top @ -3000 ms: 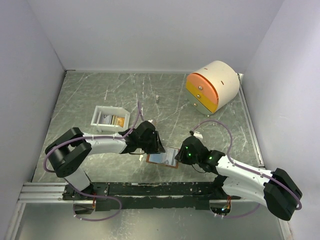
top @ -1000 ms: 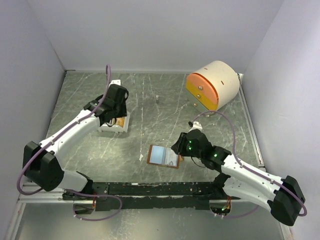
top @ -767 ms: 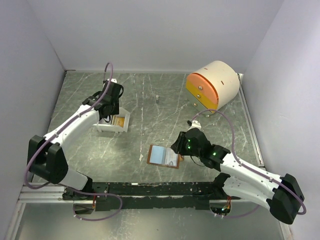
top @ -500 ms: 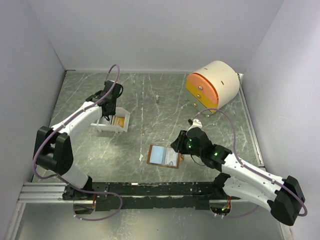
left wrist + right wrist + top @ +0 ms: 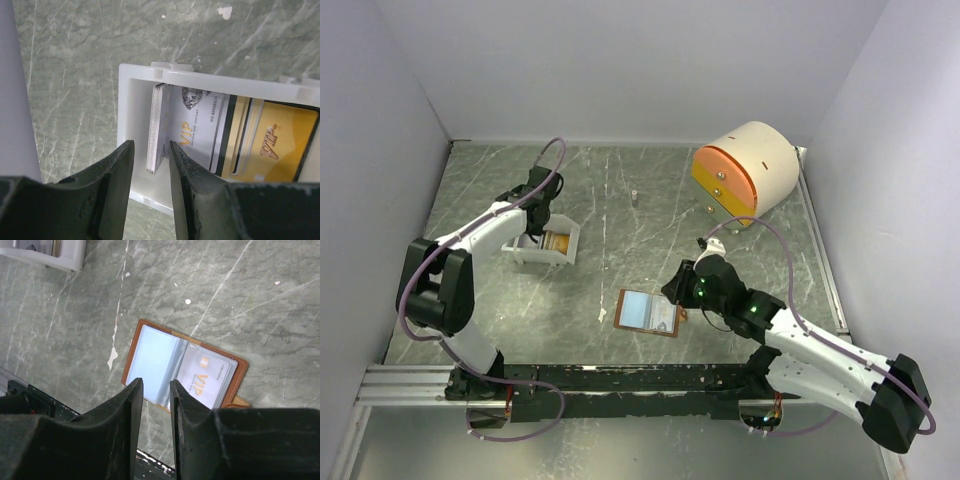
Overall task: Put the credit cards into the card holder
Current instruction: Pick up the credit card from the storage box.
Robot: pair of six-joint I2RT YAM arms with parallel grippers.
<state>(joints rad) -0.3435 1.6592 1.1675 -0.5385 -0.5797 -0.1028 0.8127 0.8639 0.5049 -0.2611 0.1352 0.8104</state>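
The credit cards lie in a small white tray [image 5: 131, 107]: a stack of silver cards [image 5: 156, 125] tilted on edge at its left end, a silver VIP card [image 5: 197, 127] and a gold one [image 5: 280, 145] beside it. My left gripper [image 5: 151, 145] is open over that end, its fingers either side of the stack's lower corner with a slim gap on each side. The card holder [image 5: 155, 357] lies open on the table, a silver VIP card [image 5: 207, 377] in its right pocket. My right gripper [image 5: 155, 382] hovers open above it, holding nothing.
A cream-and-orange round drawer unit [image 5: 745, 172] stands at the back right. A tiny pale object [image 5: 633, 196] sits mid-table behind the holder [image 5: 648, 312]. The tray [image 5: 560, 257] is at the left, close to the left wall.
The left arm left the card holder, swung to the tray and settled over its left end, its jaws open around the stack. The right arm has risen.
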